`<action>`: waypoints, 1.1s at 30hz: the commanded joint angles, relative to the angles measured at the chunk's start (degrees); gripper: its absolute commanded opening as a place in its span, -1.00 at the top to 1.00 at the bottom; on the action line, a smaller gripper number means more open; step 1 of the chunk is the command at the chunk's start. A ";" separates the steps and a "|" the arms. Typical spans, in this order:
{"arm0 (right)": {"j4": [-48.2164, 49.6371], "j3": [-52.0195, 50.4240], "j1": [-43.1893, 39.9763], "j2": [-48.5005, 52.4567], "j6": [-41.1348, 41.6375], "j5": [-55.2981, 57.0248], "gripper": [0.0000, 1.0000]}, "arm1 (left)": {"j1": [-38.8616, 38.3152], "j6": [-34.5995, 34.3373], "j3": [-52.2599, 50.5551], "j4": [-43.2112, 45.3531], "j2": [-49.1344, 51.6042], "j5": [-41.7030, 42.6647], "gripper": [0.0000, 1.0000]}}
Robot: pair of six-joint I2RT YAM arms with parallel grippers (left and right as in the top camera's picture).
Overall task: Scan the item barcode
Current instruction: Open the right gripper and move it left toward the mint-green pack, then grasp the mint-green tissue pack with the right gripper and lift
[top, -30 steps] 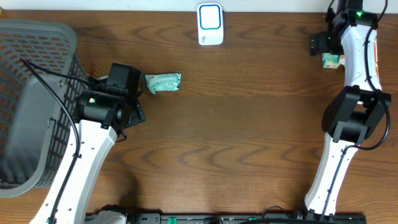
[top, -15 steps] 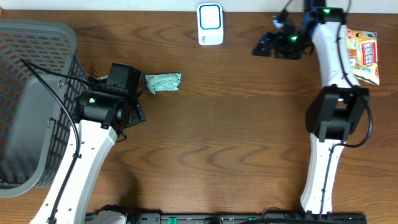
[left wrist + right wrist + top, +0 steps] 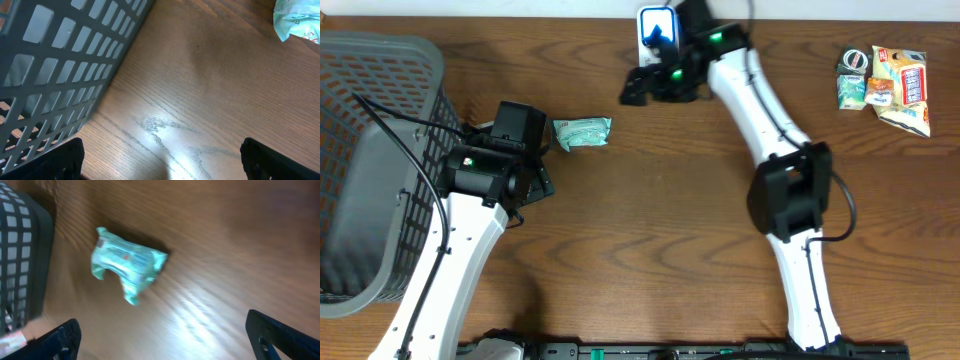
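Observation:
A small green packet (image 3: pixel 582 131) lies on the wooden table, left of centre. It shows at the top right of the left wrist view (image 3: pixel 297 20) and, blurred, at the upper left of the right wrist view (image 3: pixel 127 262). The white and blue scanner (image 3: pixel 662 58) stands at the far edge, partly hidden by my right arm. My right gripper (image 3: pixel 645 66) hangs open in front of the scanner, up and to the right of the packet, with nothing between its fingers (image 3: pixel 167 340). My left gripper (image 3: pixel 542 165) stands open just left of the packet, empty (image 3: pixel 162 167).
A grey mesh basket (image 3: pixel 370 150) fills the left side of the table, close beside my left arm (image 3: pixel 60 65), and its edge shows in the right wrist view (image 3: pixel 20 255). Several snack packets (image 3: pixel 885 85) lie at the far right.
My right arm has swung from the snack packets at the far right across to the scanner, gripper open all the way. The left arm and the green packet have not moved.

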 commanded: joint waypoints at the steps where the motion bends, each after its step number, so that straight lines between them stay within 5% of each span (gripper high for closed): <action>1: 0.96 -0.33 2.58 2.14 11.39 3.28 -0.99 | 0.31 -0.33 0.20 -0.15 -0.31 -0.74 -0.96; 15: 2.86 -0.74 9.40 5.62 27.56 8.37 -0.98 | 0.31 -0.31 0.20 -0.15 -0.31 -0.74 -0.96; 23: 8.09 -0.74 12.50 9.35 28.15 8.11 -0.96 | 0.31 -0.31 0.20 -0.15 -0.31 -0.74 -0.96; 29: 11.28 -0.79 13.07 9.94 28.46 9.38 -0.59 | 0.31 -0.33 0.20 -0.15 -0.31 -0.74 -0.95; 33: 11.69 -0.81 12.55 9.94 28.50 11.56 -0.15 | 0.31 -0.33 0.20 -0.15 -0.31 -0.74 -0.96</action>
